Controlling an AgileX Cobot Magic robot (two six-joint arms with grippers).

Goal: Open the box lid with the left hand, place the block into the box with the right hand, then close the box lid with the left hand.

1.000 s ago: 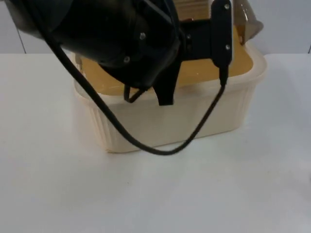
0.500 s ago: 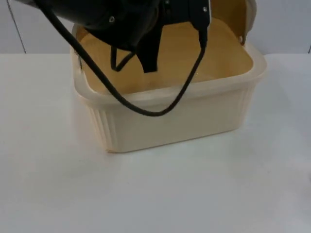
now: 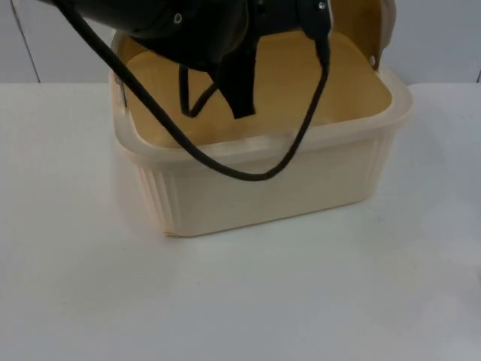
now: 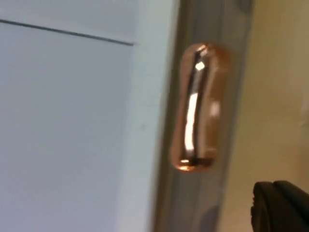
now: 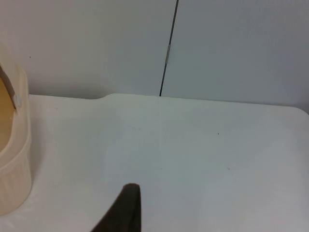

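Observation:
A cream box (image 3: 263,188) with a tan inside stands in the middle of the table, and the part of its floor that I can see is bare. Its lid (image 3: 364,26) is raised along the far side. My left gripper (image 3: 240,90) hangs over the box's far left half, above the floor. In the left wrist view a shiny copper handle (image 4: 198,106) sits on the lid's pale edge, apart from the left gripper (image 4: 280,210). My right gripper (image 5: 123,210) waits over bare table to the right of the box (image 5: 14,159).
White table (image 3: 240,301) spreads in front of the box and to both sides. The grey partition wall (image 5: 169,48) closes off the far edge. A black cable loop (image 3: 248,173) droops over the box's front rim.
The left arm has lifted and drawn back from over the box, uncovering its inside, then dipped slightly. The box has stayed put, but its lid has swung further open.

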